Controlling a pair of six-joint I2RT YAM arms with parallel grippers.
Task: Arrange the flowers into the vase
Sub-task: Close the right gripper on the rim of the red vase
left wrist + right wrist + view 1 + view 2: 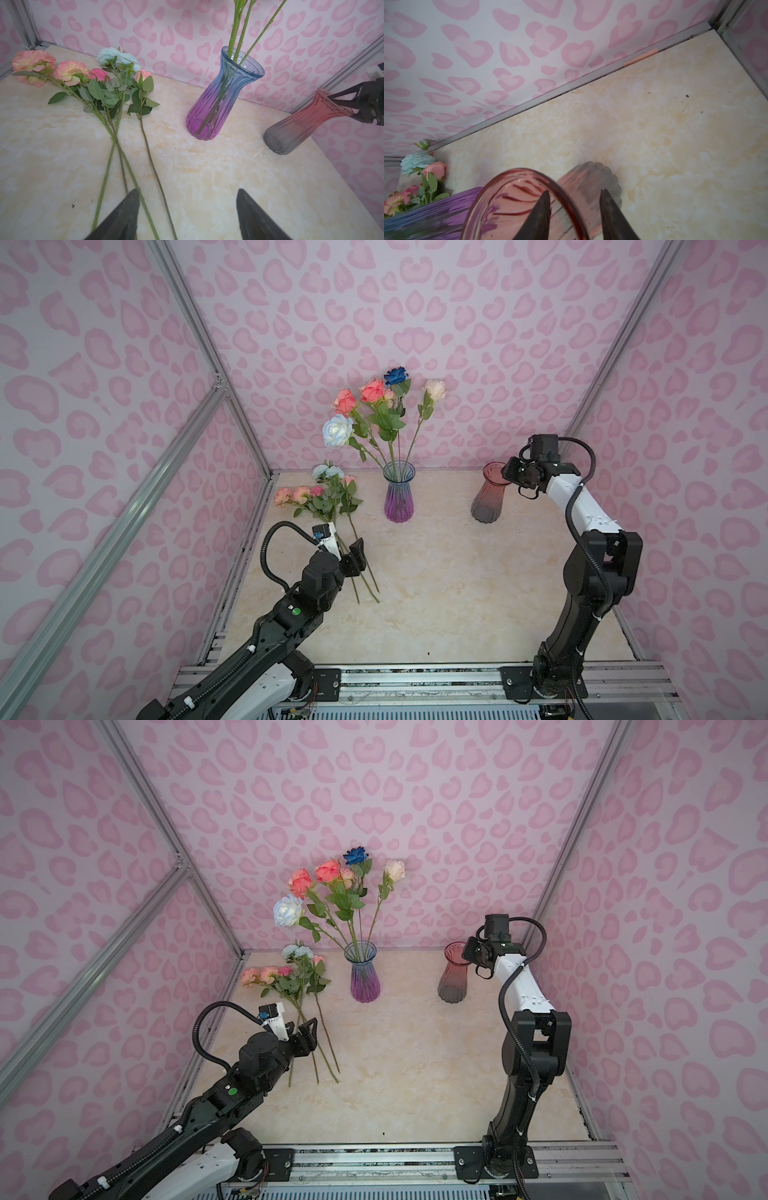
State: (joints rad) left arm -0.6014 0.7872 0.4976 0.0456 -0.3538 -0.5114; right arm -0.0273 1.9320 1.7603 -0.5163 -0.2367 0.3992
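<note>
Several flowers (376, 406) (332, 886) stand in a blue-to-purple glass vase (399, 497) (365, 977) (222, 97) at the back middle. More flowers (324, 497) (291, 977) (99, 87) lie flat on the table at the back left, stems toward the front. My left gripper (353, 560) (301, 1031) (187, 190) hovers open over those stems, two of them just inside one finger. My right gripper (508, 472) (467, 952) (574, 191) straddles the rim of an empty red-to-grey vase (488, 497) (454, 977) (301, 126) (512, 197), one finger inside, one outside, with a gap still showing.
The marble-patterned table (457, 593) is boxed in by pink patterned walls at the back and on both sides, with aluminium frame posts (232, 414) in the corners. Both arm bases sit on a rail (415, 680) along the front edge.
</note>
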